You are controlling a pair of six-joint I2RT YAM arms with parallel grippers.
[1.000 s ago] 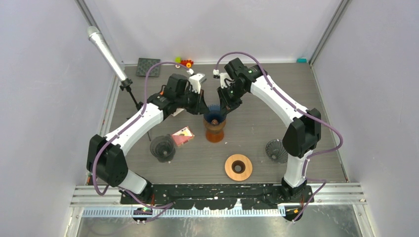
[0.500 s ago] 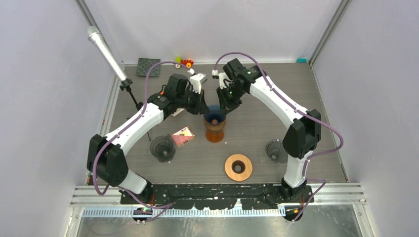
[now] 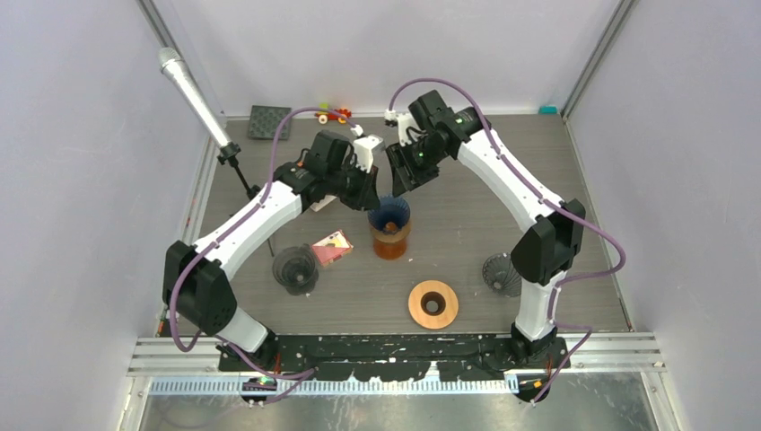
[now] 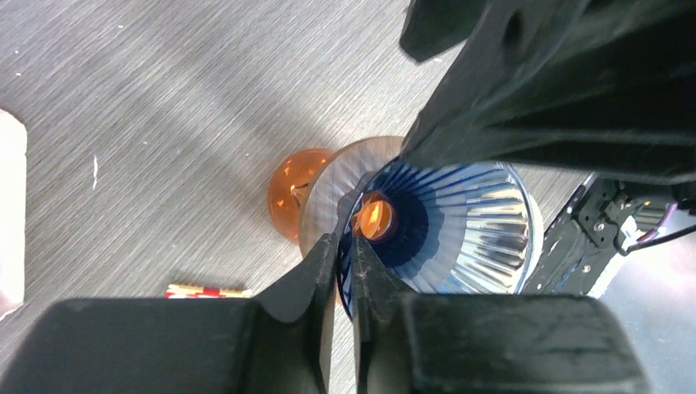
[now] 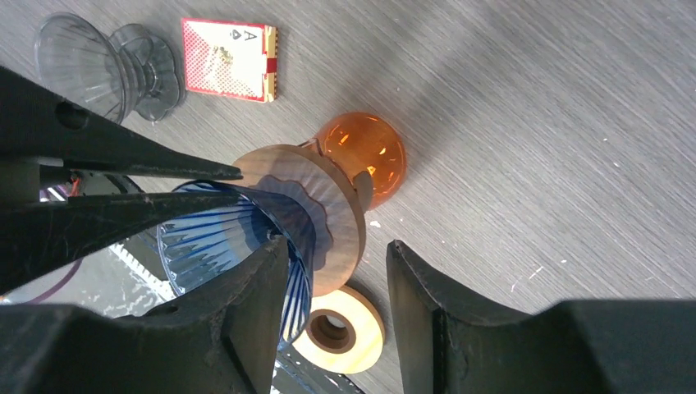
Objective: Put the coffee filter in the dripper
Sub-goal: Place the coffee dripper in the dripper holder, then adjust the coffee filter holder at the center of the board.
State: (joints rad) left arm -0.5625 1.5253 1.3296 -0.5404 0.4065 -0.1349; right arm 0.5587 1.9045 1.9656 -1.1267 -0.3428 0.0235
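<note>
A blue fluted coffee filter (image 3: 389,214) sits as an open cone in the dripper (image 3: 390,244), an orange glass body with a wooden collar (image 5: 328,213), at the table's middle. My left gripper (image 3: 371,199) reaches in from the left and is shut on the filter's (image 4: 468,222) near rim, with the thin wall between its fingertips (image 4: 327,250). My right gripper (image 3: 401,178) hangs just behind the filter (image 5: 222,222), open. In its wrist view my right gripper (image 5: 338,245) has one finger over the filter's open mouth and the other well clear.
Grey ribbed glass cones stand at front left (image 3: 295,268) and at right (image 3: 501,274). A wooden ring (image 3: 433,303) lies in front of the dripper, a card pack (image 3: 331,247) to its left. A microphone stand (image 3: 193,94), black mat (image 3: 269,122) and small toy (image 3: 336,114) sit at the back left.
My right gripper has opened, let go of the filter's rim and drawn back and up. The filter now shows as a round open cone. My left gripper stays on the rim.
</note>
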